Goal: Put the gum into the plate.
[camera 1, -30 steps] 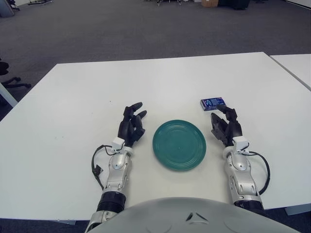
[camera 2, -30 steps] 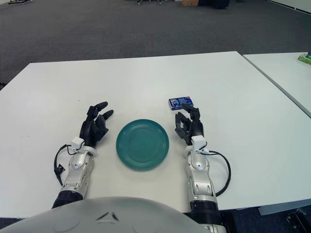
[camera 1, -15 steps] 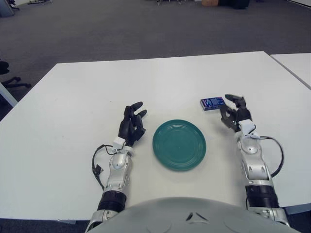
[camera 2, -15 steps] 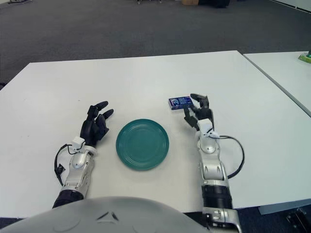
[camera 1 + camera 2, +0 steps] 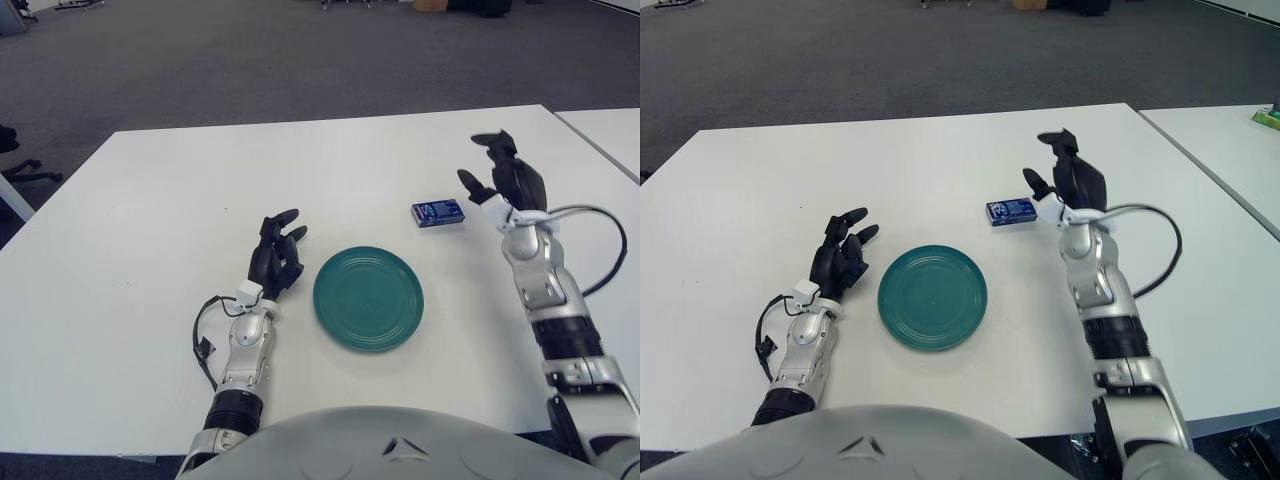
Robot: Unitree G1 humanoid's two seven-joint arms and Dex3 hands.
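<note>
A small blue pack of gum lies flat on the white table, up and to the right of the round teal plate. My right hand is raised above the table just right of the gum, fingers spread and holding nothing, not touching the pack. My left hand shows to the left of the plate, fingers relaxed and empty.
The white table stretches wide around the plate. A second white table stands to the right across a narrow gap, with a small green object on it. Grey carpet lies beyond the far edge.
My right hand has lifted off the table beside the plate and swung up and to the right, past the gum. The gum, plate and left hand have stayed put.
</note>
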